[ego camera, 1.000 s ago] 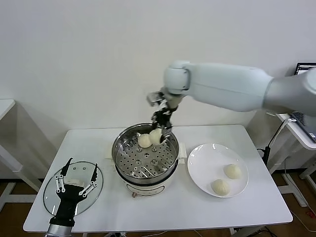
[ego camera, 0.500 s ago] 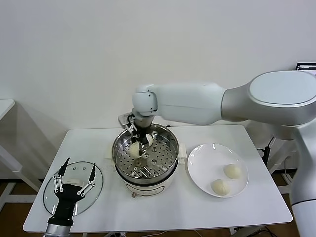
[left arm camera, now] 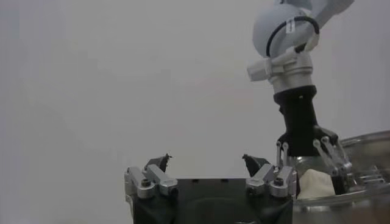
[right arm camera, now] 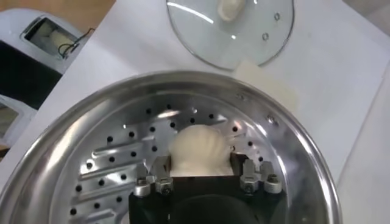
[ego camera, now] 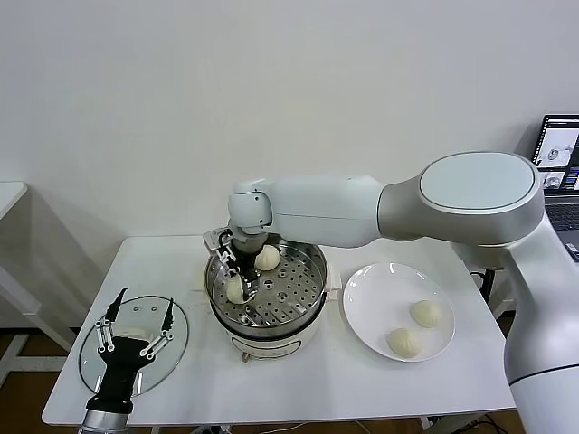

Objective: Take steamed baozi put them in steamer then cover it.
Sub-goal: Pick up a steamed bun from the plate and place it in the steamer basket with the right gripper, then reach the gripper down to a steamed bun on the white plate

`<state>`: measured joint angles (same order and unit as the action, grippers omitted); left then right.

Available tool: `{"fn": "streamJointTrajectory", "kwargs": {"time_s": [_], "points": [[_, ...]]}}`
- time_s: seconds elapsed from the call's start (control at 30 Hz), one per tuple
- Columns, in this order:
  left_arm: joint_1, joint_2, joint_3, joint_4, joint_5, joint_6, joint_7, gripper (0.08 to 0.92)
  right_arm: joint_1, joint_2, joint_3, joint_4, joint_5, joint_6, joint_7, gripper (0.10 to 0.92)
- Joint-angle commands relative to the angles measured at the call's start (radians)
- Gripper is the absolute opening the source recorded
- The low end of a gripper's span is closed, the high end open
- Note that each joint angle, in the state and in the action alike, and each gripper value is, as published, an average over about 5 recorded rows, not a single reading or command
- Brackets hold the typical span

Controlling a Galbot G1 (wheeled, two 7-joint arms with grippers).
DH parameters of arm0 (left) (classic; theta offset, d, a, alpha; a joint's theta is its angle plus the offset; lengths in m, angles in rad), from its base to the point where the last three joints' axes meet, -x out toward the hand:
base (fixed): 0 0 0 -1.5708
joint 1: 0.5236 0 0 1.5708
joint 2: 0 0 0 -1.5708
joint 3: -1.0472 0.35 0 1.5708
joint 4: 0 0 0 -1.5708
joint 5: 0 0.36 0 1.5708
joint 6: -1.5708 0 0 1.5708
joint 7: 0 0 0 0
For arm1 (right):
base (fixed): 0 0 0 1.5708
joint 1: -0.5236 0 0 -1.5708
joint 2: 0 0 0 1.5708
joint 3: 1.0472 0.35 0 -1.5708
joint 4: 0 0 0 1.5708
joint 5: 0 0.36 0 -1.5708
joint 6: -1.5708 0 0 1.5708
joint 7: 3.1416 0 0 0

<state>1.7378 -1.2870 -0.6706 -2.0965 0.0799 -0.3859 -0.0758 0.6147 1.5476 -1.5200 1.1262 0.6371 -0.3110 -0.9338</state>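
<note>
My right gripper point(ego camera: 238, 278) reaches down into the steamer point(ego camera: 308, 271) and is opening around a cream-white baozi point(ego camera: 235, 291), low over the near-left part of the perforated tray. In the right wrist view the baozi point(right arm camera: 200, 143) sits between the fingers point(right arm camera: 239, 164). A second baozi point(ego camera: 267, 258) lies on the tray at the far side. Two more baozi point(ego camera: 426, 313) point(ego camera: 403, 342) lie on the white plate point(ego camera: 371, 298). The glass cover point(ego camera: 95, 357) lies flat at the table's front left. My left gripper point(ego camera: 136, 318) hovers over it, open and empty.
The steamer stands mid-table on its white base point(ego camera: 271, 344), with the plate just to its right. The right arm point(ego camera: 362, 208) spans above the steamer's far side. A laptop point(ego camera: 559, 145) stands off the table at the far right. The table's front edge point(ego camera: 298, 418) is near.
My right gripper carried the baozi from the steamer's far rim across to its near-left side and lowered it toward the tray. The left gripper stayed over the cover.
</note>
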Motion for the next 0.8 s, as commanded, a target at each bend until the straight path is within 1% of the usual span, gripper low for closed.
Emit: {"fn": "streamJointTrajectory", "kwargs": {"time_s": [0.03,0.1,0.2,0.3,0.4,0.6,0.7,0.8], "points": [[0.002,0.001,-0.002,-0.002,0.0,0.0,-0.002,0.823,0.007,-0.024,0.009,0.021,0.0,-0.006,0.007,0.785],[0.001,0.001,-0.002,-0.003,0.0,0.001,-0.002,0.823,0.034,-0.061,0.016,0.055,0.001,-0.006,0.0,0.811],[-0.001,0.001,0.0,-0.003,0.0,0.001,-0.002,0.823,0.09,-0.147,0.027,0.135,-0.002,-0.003,-0.024,0.821],[-0.005,0.002,0.004,-0.003,0.0,0.003,-0.002,0.823,0.153,-0.276,0.04,0.231,-0.02,0.01,-0.072,0.822],[-0.011,0.004,0.009,-0.003,0.0,0.006,-0.001,0.823,0.203,-0.429,0.051,0.288,-0.061,0.04,-0.145,0.823],[-0.017,0.008,0.015,-0.002,0.0,0.012,-0.001,0.823,0.217,-0.733,0.046,0.315,-0.218,0.138,-0.278,0.823],[-0.017,0.008,0.017,-0.001,0.001,0.014,0.0,0.823,0.148,-0.866,0.055,0.312,-0.298,0.179,-0.301,0.823],[-0.019,0.006,0.019,-0.001,0.002,0.017,0.0,0.823,0.044,-0.95,0.076,0.305,-0.367,0.2,-0.296,0.823]]}}
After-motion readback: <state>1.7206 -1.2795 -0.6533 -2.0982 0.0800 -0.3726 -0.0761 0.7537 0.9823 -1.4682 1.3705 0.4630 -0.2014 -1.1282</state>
